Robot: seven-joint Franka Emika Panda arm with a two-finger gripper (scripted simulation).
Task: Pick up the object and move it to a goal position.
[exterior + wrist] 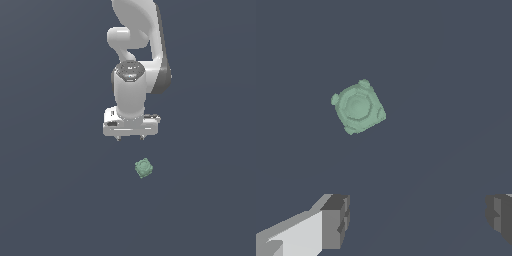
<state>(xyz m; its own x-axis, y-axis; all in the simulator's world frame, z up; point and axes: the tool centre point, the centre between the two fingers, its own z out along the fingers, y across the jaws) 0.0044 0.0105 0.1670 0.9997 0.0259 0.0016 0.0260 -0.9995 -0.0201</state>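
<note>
The object is a small pale green block with knobbed faces (144,168), lying on the dark grey floor. In the wrist view the block (358,107) lies flat and rotated, apart from both fingertips. My white gripper (130,137) hangs above the floor, behind the block and a little toward the exterior view's left of it. It is open and empty. In the wrist view the gripper (418,220) shows two grey fingertips (336,220) set wide apart with nothing between them.
The white arm (135,50) rises behind the gripper at the top of the exterior view. The floor (60,200) is plain dark grey all around.
</note>
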